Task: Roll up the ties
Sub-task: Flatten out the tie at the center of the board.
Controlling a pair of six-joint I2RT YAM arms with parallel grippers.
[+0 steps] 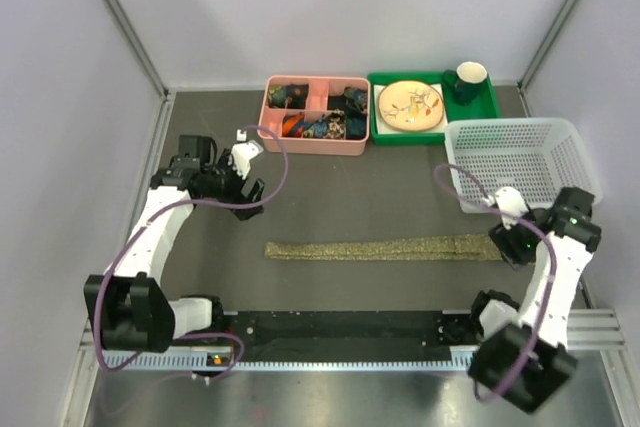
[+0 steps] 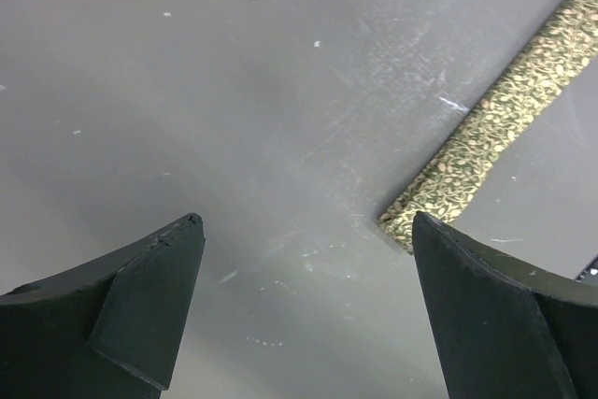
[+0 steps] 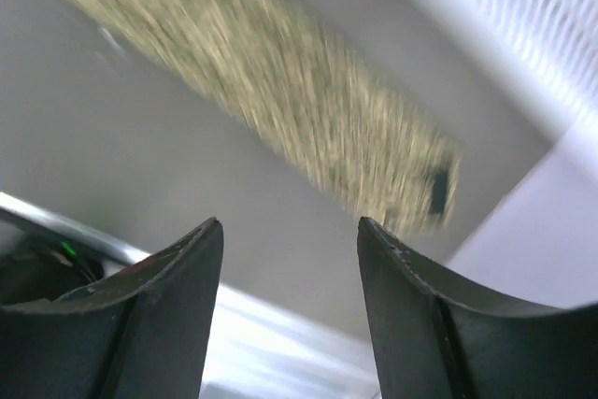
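One olive-tan tie (image 1: 385, 247) with a fine dark pattern lies flat and straight across the table, its wider end to the right. My left gripper (image 1: 248, 193) hovers behind and left of the narrow end, apart from it. In the left wrist view the left gripper (image 2: 306, 221) is open over bare table, and the tie's narrow end (image 2: 439, 184) lies just beyond its right finger. My right gripper (image 1: 508, 240) is at the tie's wide end. In the blurred right wrist view the right gripper (image 3: 290, 223) is open and empty, with the tie (image 3: 280, 72) ahead of the fingertips.
A white mesh basket (image 1: 520, 162) stands at the right, close behind my right arm. At the back are a pink compartment tray (image 1: 315, 115) of small items and a green tray (image 1: 432, 107) with a plate and a dark mug. A black rail (image 1: 340, 332) runs along the near edge.
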